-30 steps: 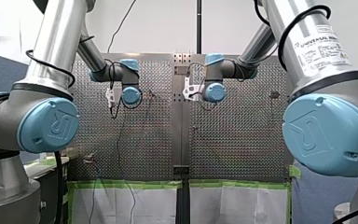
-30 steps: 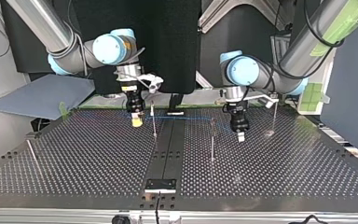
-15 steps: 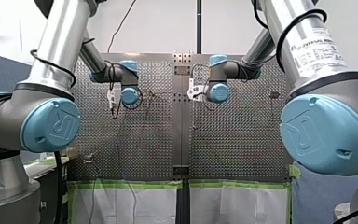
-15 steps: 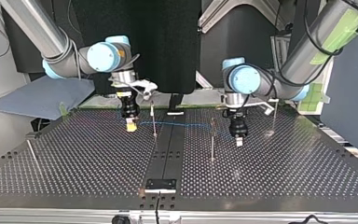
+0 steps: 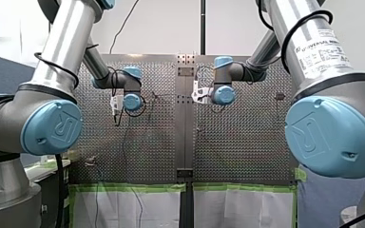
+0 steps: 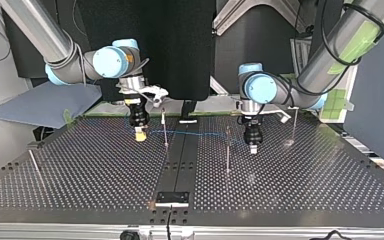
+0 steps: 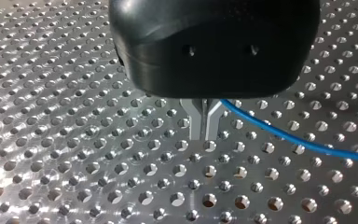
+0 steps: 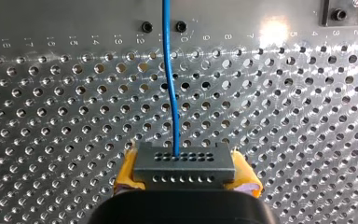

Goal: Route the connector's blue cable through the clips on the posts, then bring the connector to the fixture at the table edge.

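Note:
The dark grey connector [image 8: 184, 168] sits between the yellow pads of my right gripper [image 8: 185, 178], which is shut on it. Its blue cable [image 8: 170, 84] runs straight ahead over the perforated plate. In the top view my right gripper [image 6: 140, 134] hangs just left of a thin post [image 6: 164, 129]. The cable [image 6: 195, 133] stretches from there past a second post [image 6: 227, 150] to my left gripper [image 6: 252, 148]. In the left wrist view the metal fingers [image 7: 196, 123] stand together over the plate. The cable [image 7: 298, 142] comes out beside their base.
A slanted post [image 6: 34, 162] stands at the top view's left and another post [image 6: 294, 125] at its right. The fixture [image 6: 171, 198] sits at the near table edge on the dark centre strip [image 6: 180, 155]. A blue-grey sheet [image 6: 45, 102] lies off the plate's far left.
In the top view my right gripper shifted a little left and lower with the connector. My left gripper moved slightly left, toward the second post. The cable stays stretched between them.

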`<act>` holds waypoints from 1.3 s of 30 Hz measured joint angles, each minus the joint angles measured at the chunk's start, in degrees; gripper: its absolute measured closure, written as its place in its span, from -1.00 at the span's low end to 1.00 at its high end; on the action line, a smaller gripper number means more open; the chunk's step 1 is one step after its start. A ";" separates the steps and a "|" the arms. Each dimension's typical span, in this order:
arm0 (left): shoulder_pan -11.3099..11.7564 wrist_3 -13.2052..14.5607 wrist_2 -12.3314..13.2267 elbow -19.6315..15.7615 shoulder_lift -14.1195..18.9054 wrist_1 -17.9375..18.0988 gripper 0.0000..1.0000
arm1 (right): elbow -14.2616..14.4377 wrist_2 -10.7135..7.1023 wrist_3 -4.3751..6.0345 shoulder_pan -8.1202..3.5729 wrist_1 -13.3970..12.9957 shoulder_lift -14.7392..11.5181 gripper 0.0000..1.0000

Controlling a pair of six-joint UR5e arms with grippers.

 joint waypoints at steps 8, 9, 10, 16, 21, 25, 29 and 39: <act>0.17 -1.62 2.20 -0.02 0.05 -1.88 -1.00 | 0.00 -0.36 -0.12 0.05 0.20 0.06 1.00; 0.14 -2.11 2.03 -0.04 0.06 -2.37 -1.00 | 0.00 -0.39 -0.13 0.06 0.23 0.06 1.00; 0.10 -2.50 1.79 -0.07 0.08 -2.73 -1.00 | 0.00 -0.42 -0.15 0.04 0.25 0.06 1.00; -0.12 -5.25 -0.67 -1.12 1.11 -5.17 -1.00 | -0.03 -0.75 -0.24 0.04 0.29 0.07 1.00; 0.18 -7.43 -1.08 -2.99 3.03 -4.30 -1.00 | -0.01 -0.95 -0.25 0.03 0.47 0.07 1.00; 0.10 -8.90 0.07 -4.43 4.49 -2.95 -1.00 | -0.02 -1.15 -0.25 0.04 0.54 0.07 1.00; -0.21 -10.45 1.55 -5.97 6.02 -1.42 -1.00 | -0.01 -1.26 -0.25 0.08 0.75 0.07 1.00; -0.87 -14.95 6.04 -10.49 10.53 0.19 -1.00 | -0.01 -1.39 -0.25 0.22 0.91 0.06 1.00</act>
